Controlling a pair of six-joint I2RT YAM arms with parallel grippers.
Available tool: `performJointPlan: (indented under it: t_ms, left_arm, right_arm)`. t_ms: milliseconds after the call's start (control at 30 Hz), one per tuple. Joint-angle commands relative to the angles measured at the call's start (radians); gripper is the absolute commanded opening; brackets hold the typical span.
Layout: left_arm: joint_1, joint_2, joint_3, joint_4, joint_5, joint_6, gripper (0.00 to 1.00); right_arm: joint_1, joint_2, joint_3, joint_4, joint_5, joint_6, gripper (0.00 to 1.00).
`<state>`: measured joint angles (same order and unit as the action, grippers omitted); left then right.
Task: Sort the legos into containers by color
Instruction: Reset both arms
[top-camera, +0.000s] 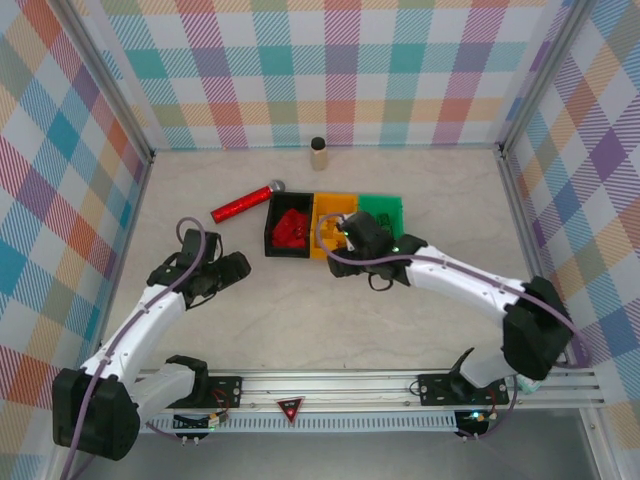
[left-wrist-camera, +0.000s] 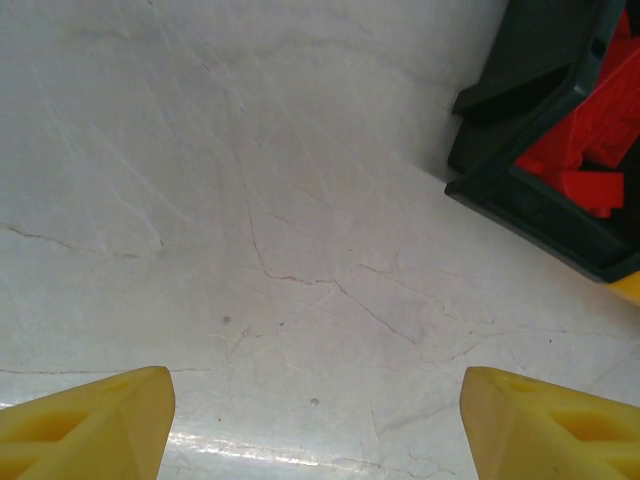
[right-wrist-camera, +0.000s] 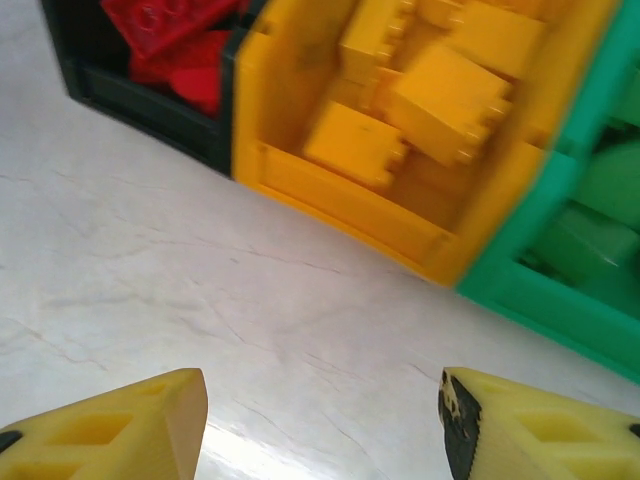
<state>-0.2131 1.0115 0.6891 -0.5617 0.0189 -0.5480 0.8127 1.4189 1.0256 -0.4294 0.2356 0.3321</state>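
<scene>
Legos (right-wrist-camera: 445, 100) sorted in their containers (right-wrist-camera: 340, 200).
Both released, empty: right gripper (right-wrist-camera: 322, 420) at their 6 o'clock, left gripper (left-wrist-camera: 315, 425) at 8 o'clock.

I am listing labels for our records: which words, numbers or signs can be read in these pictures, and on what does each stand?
No text is readable.
Red triangular sign on the front rail: its mark is too small to read.
Yellow-orange legos in the orange bin: studs too blurred for any lettering.
</scene>
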Motion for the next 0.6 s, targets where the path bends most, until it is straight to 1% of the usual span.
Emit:
performJointPlan:
  t_ms: [0, 67, 167, 233, 267, 300, 333, 400, 433, 567]
  left_arm:
    - [0.014, -0.051, -0.008, 0.020, -0.079, -0.008, 0.75]
    - [0.015, -0.074, -0.001, 0.011, -0.119, -0.004, 0.75]
    - [0.015, -0.094, 0.023, -0.009, -0.181, 0.010, 0.77]
    - [0.015, -0.099, 0.042, -0.024, -0.228, 0.016, 0.79]
    - [0.015, -0.102, 0.048, -0.028, -0.252, 0.015, 0.79]
    - [0.017, -0.106, 0.053, -0.031, -0.279, 0.010, 0.81]
    - [0.016, -0.113, 0.055, -0.033, -0.311, 0.000, 0.90]
    - [0.018, -0.118, 0.060, -0.023, -0.348, -0.005, 0.94]
    - [0.018, -0.116, 0.067, -0.027, -0.369, -0.009, 1.00]
    - [0.023, -0.101, 0.099, -0.030, -0.460, -0.003, 1.00]
  right_arm:
    - [0.000, -0.128, -0.066, 0.047, 0.179, 0.004, 0.67]
    - [-0.013, -0.197, -0.101, 0.051, 0.227, -0.020, 0.75]
    - [-0.037, -0.288, -0.133, 0.039, 0.302, -0.059, 0.79]
    - [-0.050, -0.354, -0.165, 0.057, 0.382, -0.084, 0.92]
    - [-0.061, -0.383, -0.183, 0.075, 0.415, -0.099, 0.97]
    - [-0.077, -0.413, -0.206, 0.094, 0.448, -0.107, 0.99]
    - [-0.099, -0.438, -0.222, 0.110, 0.462, -0.120, 0.99]
    - [-0.148, -0.479, -0.245, 0.121, 0.462, -0.134, 0.99]
    - [-0.171, -0.493, -0.253, 0.127, 0.461, -0.139, 0.99]
    - [-0.287, -0.525, -0.293, 0.157, 0.462, -0.138, 0.99]
